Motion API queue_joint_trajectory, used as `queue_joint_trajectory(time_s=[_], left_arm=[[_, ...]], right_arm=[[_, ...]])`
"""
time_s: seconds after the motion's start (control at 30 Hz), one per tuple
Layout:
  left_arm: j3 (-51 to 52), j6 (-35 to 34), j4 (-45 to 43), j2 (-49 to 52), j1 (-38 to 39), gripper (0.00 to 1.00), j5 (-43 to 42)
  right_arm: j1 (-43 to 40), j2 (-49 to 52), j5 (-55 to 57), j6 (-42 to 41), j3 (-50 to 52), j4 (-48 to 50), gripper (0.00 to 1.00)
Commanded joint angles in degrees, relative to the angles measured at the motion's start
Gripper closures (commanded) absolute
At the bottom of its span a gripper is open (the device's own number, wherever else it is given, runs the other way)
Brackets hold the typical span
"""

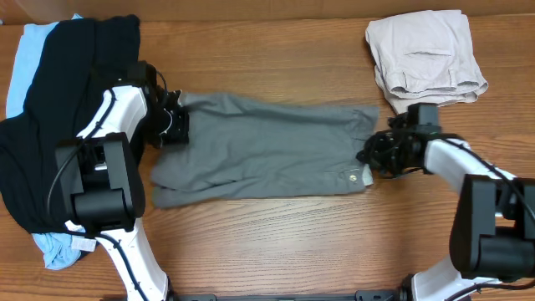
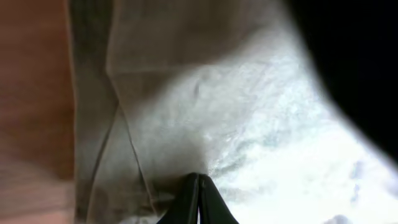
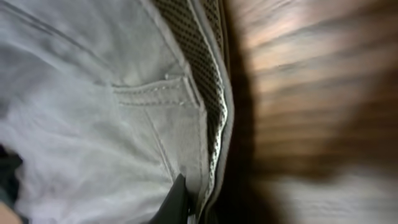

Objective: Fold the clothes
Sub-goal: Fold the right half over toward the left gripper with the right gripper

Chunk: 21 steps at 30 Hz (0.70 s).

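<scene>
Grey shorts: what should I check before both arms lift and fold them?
1. Left gripper shut on grey shorts at their left end: ok.
2. Right gripper shut on their waistband edge: ok.
3. Shorts spread flat on table: ok, slight wrinkles.
4. Beige shorts apart from grey shorts: ok.
5. Black garment free of left arm: cannot tell.

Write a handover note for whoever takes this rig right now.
Left hand: shut, pinching the left end of the grey shorts.
Right hand: shut on their waistband edge, right end.
Shorts lie flat in the middle, folded in half lengthwise.
Done: beige shorts look folded, far right.
Left: finish folding the grey shorts, then the black garment and light-blue garment heaped at left.
</scene>
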State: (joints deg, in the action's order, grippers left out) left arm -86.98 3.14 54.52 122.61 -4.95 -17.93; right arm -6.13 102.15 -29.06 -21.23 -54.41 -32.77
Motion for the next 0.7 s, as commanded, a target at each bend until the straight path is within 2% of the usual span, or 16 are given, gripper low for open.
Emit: queue_joint_trajectory(time_s=[0.0,0.2,0.33,0.5,0.67], left_arm=[[0.7,-0.6,2.1,2.4,1.4,0.96,-3.8],[0.7,-0.9,3.9,2.4,5.8,0.96,-4.7],[0.7,-2.8,2.1,2.4,8.9,0.96,-4.7],[0.7,-5.7,-1.3,2.4,11.4,0.96,-4.7],[0.7,-6.6,-1.9,2.4,11.6,0.96,-4.9]], right_arm=[[-3.1,-3.3,-1.0,6.4,-5.4,-4.7,0.96],[-4.8,-8.2,-1.3,9.7,-12.7,-13.9,0.96],[-2.2,-10.5,-1.3,11.7,-17.4,-19.2,0.96],[7.7,-11.5,-1.2,11.8,-19.5,-20.2,0.96],[21.1,-11.5,4.5,7.0,-19.5,-15.6,0.96]])
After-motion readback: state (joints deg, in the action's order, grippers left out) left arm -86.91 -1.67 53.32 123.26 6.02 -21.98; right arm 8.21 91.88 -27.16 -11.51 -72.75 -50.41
